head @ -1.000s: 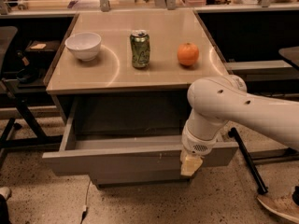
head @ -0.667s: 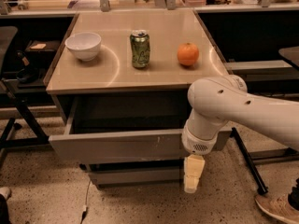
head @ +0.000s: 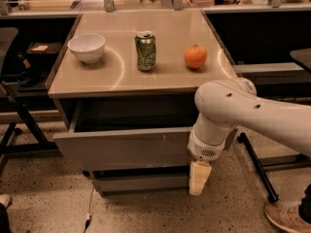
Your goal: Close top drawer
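Note:
The top drawer [head: 121,148] is a wide grey drawer with small white scratches right of centre. It stands partly open, its front a short way out from under the tabletop [head: 146,76], with a dark gap above it. My gripper [head: 199,177] points down at the drawer front's right end, below its lower edge and in front of the lower drawer [head: 141,182]. Its cream fingers are apart and hold nothing. The white arm [head: 228,113] hides the drawer's right end.
On the tabletop stand a white bowl [head: 86,47], a green can [head: 145,51] and an orange [head: 195,56]. Chair legs [head: 19,125] stand at the left, a black stand leg [head: 257,166] and a shoe [head: 286,216] at the right. A cable [head: 90,210] lies on the floor.
The drawer has slid inward from wide open to partly open. My gripper has stayed in place and is now below the drawer front's lower edge.

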`<state>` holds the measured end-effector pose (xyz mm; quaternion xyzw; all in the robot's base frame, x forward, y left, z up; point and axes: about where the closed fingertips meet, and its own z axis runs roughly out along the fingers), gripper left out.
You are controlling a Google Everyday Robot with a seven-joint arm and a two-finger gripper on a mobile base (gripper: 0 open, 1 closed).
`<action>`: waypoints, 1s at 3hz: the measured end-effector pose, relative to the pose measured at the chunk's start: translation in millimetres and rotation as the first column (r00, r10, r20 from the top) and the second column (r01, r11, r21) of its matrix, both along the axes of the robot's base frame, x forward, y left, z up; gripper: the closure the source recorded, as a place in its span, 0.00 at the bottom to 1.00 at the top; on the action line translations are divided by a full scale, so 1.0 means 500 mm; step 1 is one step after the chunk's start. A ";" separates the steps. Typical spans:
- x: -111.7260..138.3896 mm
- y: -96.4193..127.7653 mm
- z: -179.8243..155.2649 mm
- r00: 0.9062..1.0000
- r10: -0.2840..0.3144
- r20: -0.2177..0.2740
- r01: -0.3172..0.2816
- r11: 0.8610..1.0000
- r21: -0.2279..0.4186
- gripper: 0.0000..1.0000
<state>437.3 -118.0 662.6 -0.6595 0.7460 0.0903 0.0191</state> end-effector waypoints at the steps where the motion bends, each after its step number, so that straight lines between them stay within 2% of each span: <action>1: 0.000 0.000 0.000 1.000 0.000 0.000 0.000 1.000 0.000 0.42; 2: 0.000 0.000 0.000 1.000 0.000 0.000 0.000 1.000 0.000 0.65; 3: 0.046 0.001 -0.015 1.000 -0.011 0.021 0.011 1.000 -0.007 0.88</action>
